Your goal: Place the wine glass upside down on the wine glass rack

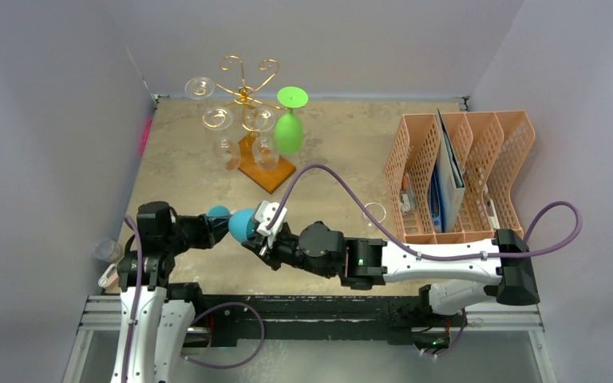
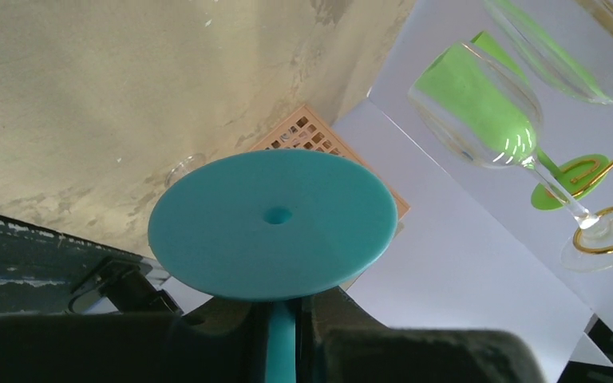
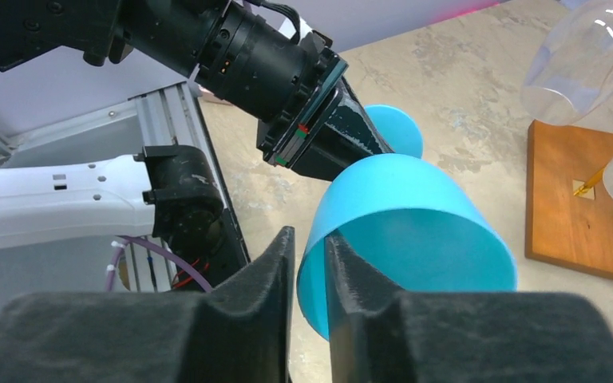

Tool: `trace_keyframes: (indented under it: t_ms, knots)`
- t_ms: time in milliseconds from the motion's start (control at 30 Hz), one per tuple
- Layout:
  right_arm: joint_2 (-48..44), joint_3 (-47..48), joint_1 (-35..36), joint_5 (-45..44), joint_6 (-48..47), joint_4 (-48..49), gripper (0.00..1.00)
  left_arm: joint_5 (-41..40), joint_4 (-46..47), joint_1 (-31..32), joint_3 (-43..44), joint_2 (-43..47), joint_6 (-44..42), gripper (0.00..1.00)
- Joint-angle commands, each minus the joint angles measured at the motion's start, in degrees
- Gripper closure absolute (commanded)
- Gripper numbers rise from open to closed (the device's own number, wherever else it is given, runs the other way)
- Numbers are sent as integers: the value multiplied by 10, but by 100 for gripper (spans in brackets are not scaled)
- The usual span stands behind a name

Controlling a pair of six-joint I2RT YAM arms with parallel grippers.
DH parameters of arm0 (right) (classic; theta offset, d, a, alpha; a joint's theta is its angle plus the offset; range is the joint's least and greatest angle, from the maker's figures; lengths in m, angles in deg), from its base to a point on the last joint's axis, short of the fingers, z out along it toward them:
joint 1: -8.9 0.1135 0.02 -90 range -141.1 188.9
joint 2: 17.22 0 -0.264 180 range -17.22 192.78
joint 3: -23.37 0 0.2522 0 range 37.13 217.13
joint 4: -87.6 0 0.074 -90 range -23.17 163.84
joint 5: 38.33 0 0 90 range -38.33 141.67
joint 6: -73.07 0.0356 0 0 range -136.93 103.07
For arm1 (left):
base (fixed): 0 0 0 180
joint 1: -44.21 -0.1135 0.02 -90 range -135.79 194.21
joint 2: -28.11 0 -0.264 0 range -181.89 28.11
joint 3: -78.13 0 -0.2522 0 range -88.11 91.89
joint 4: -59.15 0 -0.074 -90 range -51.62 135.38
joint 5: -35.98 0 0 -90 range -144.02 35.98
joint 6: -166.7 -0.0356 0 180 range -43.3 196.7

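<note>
A teal wine glass [image 1: 242,225] lies sideways in the air above the near left of the table. My left gripper [image 1: 210,227] is shut on its stem, just behind the round foot [image 2: 275,223]. My right gripper [image 3: 310,236] straddles the rim of the bowl [image 3: 415,215]: one finger is inside the bowl and the other outside, with a small gap to the wall, so the jaws stand slightly open. The wine glass rack [image 1: 243,96], gold wire on a brown wooden base [image 1: 266,167], stands at the back left.
On the rack hang a green glass [image 1: 289,132] and clear glasses [image 1: 223,136], all upside down. An orange mesh organizer [image 1: 463,175] with papers fills the right side. A clear glass [image 1: 373,214] sits beside it. A small clear cup [image 1: 110,251] is at the left edge.
</note>
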Motion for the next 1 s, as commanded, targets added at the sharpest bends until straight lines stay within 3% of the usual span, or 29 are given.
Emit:
trace_keyframes:
  t_ms: [0, 167, 333, 433, 567, 700, 967]
  knots:
    - [-38, -1, -2, 1, 25, 15, 73, -38, 28, 1, 21, 24, -61, 100]
    - [-73, -8, -4, -2, 37, -21, 56, -128, 90, 1, 31, 61, -169, 100]
    - [-124, -26, -18, -2, 60, -48, 47, -140, 175, 1, 77, 55, -406, 100]
    - [-161, -28, -34, -7, 104, -41, 45, -55, 286, 1, 92, 60, -585, 100]
    - [-185, 16, -67, 22, 153, -84, 42, 21, 345, 1, 123, 91, -764, 100]
    - [-179, 70, -99, 53, 195, -138, 40, 126, 374, 1, 140, 80, -843, 100]
    - [-146, 162, -106, 72, 258, -186, 32, 303, 412, 1, 162, 23, -906, 100]
